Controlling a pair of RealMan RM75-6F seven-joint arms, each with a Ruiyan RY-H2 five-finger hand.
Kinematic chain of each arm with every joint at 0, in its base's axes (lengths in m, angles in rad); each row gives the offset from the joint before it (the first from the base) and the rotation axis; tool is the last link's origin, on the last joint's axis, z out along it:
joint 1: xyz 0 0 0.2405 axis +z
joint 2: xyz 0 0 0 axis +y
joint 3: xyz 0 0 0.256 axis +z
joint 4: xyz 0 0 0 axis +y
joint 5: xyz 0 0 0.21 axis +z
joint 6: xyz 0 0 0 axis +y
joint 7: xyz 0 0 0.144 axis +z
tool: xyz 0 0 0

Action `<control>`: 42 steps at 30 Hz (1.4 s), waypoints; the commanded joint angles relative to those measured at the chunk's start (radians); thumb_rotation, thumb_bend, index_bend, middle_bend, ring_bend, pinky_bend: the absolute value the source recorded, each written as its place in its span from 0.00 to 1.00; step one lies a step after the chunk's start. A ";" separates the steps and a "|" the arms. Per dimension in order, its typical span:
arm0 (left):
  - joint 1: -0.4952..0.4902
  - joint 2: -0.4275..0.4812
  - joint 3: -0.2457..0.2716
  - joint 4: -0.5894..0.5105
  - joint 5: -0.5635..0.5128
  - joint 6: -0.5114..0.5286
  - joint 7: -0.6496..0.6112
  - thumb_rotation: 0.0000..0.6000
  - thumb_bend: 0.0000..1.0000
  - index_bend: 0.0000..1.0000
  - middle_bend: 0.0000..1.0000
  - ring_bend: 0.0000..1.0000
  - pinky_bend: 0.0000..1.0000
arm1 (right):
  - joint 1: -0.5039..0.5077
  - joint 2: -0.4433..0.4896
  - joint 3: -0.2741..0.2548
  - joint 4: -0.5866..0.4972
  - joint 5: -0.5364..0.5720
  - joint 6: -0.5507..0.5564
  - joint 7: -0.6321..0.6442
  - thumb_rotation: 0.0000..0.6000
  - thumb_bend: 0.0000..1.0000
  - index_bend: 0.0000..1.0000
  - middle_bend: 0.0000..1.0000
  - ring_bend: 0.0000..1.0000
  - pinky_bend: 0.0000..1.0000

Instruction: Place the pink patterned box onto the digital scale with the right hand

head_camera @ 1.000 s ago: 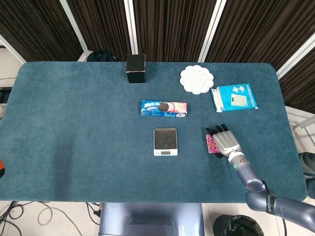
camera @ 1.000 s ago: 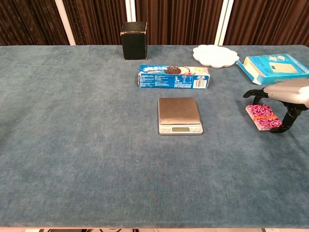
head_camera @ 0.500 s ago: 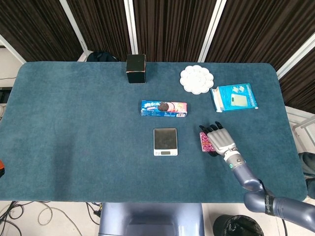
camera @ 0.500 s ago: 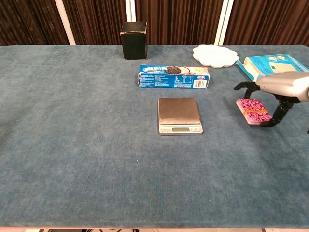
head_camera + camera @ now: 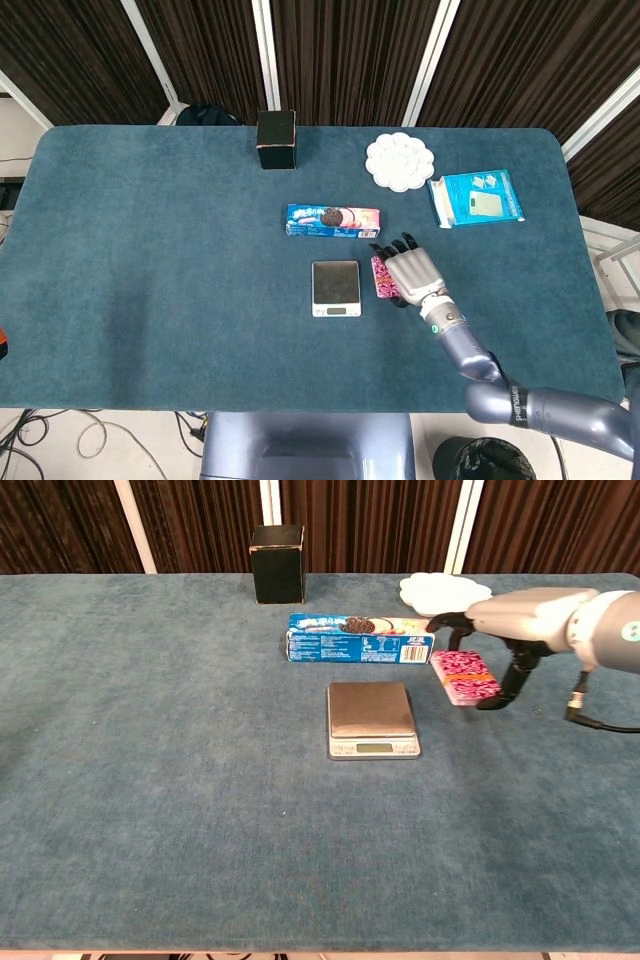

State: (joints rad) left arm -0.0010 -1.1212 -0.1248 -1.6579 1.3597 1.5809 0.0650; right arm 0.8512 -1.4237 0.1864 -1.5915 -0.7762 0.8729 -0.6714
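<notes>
Right hand [image 5: 520, 620] carried pink patterned box [image 5: 463, 676] leftward since earlier frame; box now gripped, lifted off worktop [image 5: 150, 780], just right of digital scale [image 5: 371, 718]. Left hand out of sight.

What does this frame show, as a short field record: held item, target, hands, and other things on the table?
held item: pink patterned box, lifted off the table in the right hand
target: digital scale, platform bare, box not yet over it
box position: just right of the scale, in front of the cookie box
left hand: not in view
other things: black box, white palette, blue carton
surface: blue table cloth
</notes>
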 commanded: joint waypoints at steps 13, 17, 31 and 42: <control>0.001 0.005 -0.001 -0.005 -0.005 -0.005 -0.015 1.00 0.66 0.08 0.00 0.00 0.00 | 0.200 -0.160 0.043 -0.051 0.373 0.160 -0.277 1.00 0.32 0.00 0.39 0.14 0.00; 0.001 0.007 -0.001 -0.005 -0.005 -0.006 -0.018 1.00 0.66 0.08 0.00 0.00 0.00 | 0.220 -0.187 0.045 -0.042 0.397 0.179 -0.291 1.00 0.32 0.00 0.39 0.14 0.00; 0.001 0.009 -0.003 -0.006 -0.008 -0.008 -0.023 1.00 0.66 0.08 0.00 0.00 0.00 | 0.272 -0.252 0.062 0.023 0.464 0.218 -0.306 1.00 0.32 0.00 0.36 0.11 0.00; 0.000 0.008 -0.003 -0.005 -0.010 -0.010 -0.018 1.00 0.66 0.08 0.00 0.00 0.00 | 0.292 -0.288 0.062 0.062 0.484 0.209 -0.301 1.00 0.32 0.00 0.35 0.10 0.00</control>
State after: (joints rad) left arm -0.0015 -1.1128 -0.1277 -1.6629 1.3498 1.5712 0.0470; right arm 1.1403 -1.7071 0.2456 -1.5354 -0.2943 1.0824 -0.9754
